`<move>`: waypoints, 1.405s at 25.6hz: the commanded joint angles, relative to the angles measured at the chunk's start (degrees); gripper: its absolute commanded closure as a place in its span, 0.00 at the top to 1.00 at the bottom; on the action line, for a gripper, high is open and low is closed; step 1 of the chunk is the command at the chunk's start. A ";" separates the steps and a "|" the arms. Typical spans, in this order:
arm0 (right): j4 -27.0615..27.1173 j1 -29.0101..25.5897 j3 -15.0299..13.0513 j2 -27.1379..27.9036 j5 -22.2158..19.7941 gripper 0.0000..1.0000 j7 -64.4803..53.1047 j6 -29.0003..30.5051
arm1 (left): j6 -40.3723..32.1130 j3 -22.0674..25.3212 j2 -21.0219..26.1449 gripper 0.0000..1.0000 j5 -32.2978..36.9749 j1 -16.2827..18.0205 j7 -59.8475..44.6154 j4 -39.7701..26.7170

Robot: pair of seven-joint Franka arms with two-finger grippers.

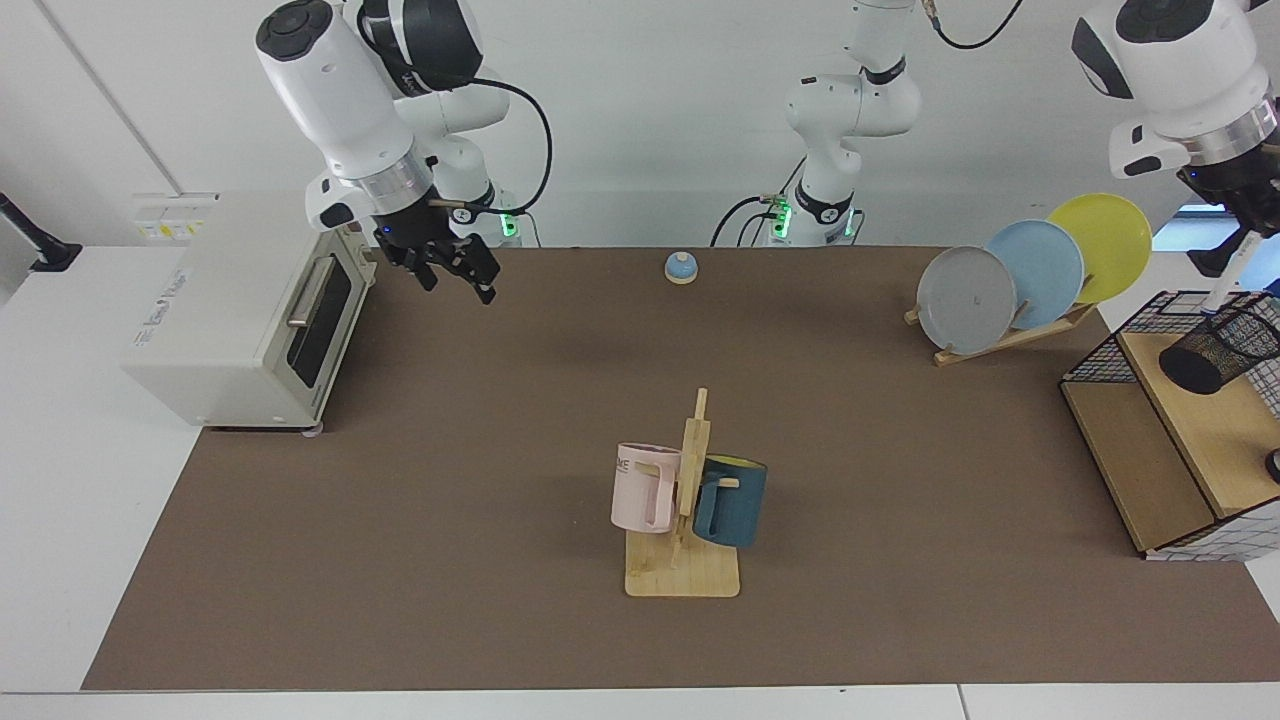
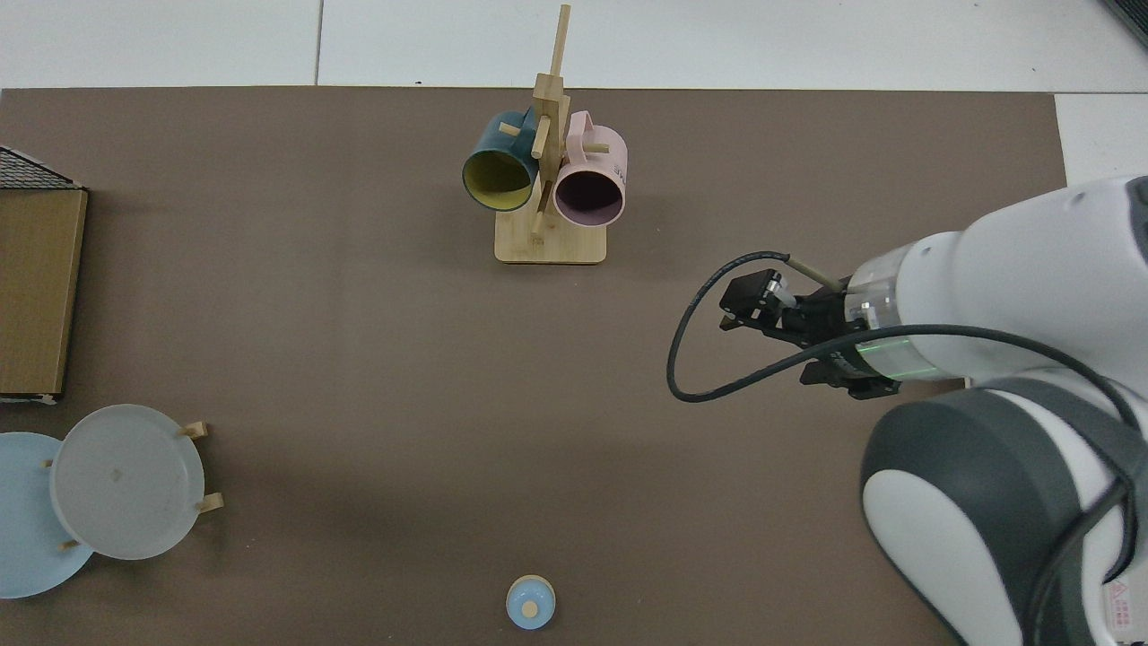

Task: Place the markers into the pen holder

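Observation:
In the facing view my left gripper (image 1: 1245,232) hangs at the far right edge, shut on the upper end of the white-barrelled marker (image 1: 1228,280). The marker slants down and its lower tip sits right at the upper rim of the black mesh pen holder (image 1: 1222,346). I cannot tell whether the tip is inside. The holder stands on the wooden shelf top inside the wire basket (image 1: 1095,355). My right gripper (image 1: 458,272) hovers beside the toaster oven, holding nothing; the top view shows this gripper (image 2: 749,305) too. That view leaves out the marker, the holder and the left gripper.
A toaster oven (image 1: 250,310) stands at the left of the facing view. A wooden mug rack (image 1: 685,560) (image 2: 549,247) with a pink and a blue mug is mid-table. A plate rack with plates (image 1: 1030,268) (image 2: 126,480) stands near the basket. A small blue knob (image 1: 681,267) (image 2: 530,601) lies at the back.

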 commanded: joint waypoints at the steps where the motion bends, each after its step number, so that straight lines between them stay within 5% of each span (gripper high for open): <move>1: -0.50 -2.32 0.98 -0.94 -4.83 1.00 -9.58 -0.46 | 6.29 4.08 2.80 0.00 2.88 -0.49 4.08 2.06; 8: -0.07 -2.41 1.16 -0.59 -10.55 1.00 -18.98 0.24 | 14.65 6.90 5.00 0.00 2.35 -0.32 14.19 2.67; 23: 0.02 -2.68 0.81 -1.03 -10.55 1.00 -28.04 0.25 | 22.12 11.29 9.49 0.00 -5.99 0.83 25.17 2.59; 36: 0.02 -5.75 0.72 -0.51 -10.82 1.00 -30.07 1.04 | 22.48 11.29 10.19 0.00 -6.26 0.74 27.55 1.71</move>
